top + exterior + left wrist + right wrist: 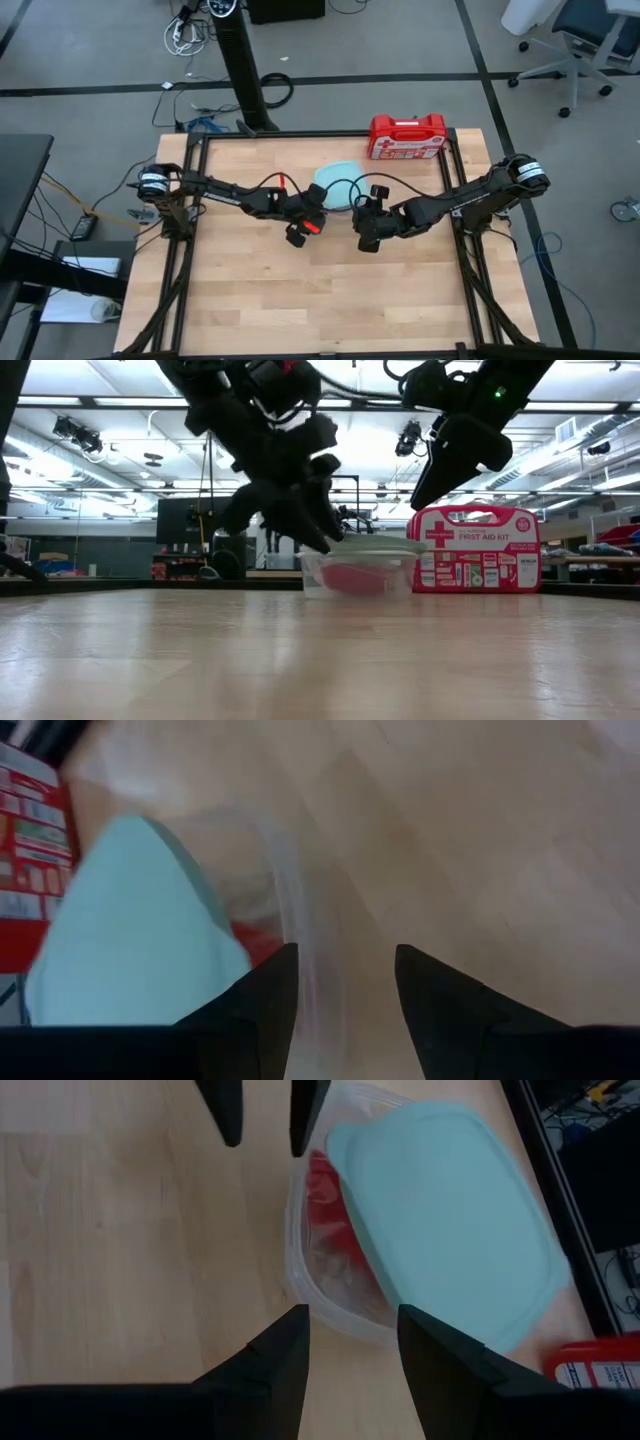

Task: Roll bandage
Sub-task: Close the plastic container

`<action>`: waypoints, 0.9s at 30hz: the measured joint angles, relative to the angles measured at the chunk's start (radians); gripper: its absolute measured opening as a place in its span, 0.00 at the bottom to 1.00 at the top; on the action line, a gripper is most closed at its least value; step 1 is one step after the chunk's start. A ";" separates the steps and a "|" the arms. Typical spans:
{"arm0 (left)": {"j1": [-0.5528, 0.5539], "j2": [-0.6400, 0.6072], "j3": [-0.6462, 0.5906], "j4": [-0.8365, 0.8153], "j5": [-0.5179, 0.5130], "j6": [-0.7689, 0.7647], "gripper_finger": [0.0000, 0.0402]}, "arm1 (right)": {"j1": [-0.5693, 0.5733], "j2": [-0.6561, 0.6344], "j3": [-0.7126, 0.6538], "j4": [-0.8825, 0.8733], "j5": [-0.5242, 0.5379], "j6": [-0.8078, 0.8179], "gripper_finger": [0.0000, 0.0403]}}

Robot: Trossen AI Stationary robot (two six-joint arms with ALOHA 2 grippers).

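Red cloth: the bandage (330, 1215) lies bunched inside the tub, soft and crumpled, only partly seen past the lid.
Tub: clear thin plastic (320, 1295), square with rounded corners, standing on the table toward its far middle.
Lid: pale blue (445, 1220), smooth and matte, lying askew over the tub so one side stays uncovered (the bandage shows through that gap).
Table: light wood planks (330, 300), smooth, framed in dark metal.
Case: hard red plastic first-aid kit (407, 137) with a white label, upright at the far edge.
Left gripper: (263, 1125) over the tub's uncovered edge, fingers parted and holding nothing.
Right gripper: (352, 1345) just beside the tub, raised, fingers apart and bare.
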 joint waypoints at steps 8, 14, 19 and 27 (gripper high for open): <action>-0.036 0.000 0.128 -0.189 -0.106 -0.101 0.43 | 0.018 0.000 0.000 0.001 -0.023 0.002 0.37; -0.009 0.000 0.156 -0.305 -0.087 -0.209 0.43 | 0.040 0.000 0.000 0.003 -0.012 0.008 0.37; 0.009 0.000 0.153 -0.340 -0.101 -0.220 0.43 | 0.045 0.000 0.000 0.005 0.002 0.016 0.37; 0.043 0.024 0.153 -0.346 -0.066 -0.115 0.43 | 0.045 0.000 0.000 0.011 0.004 0.013 0.37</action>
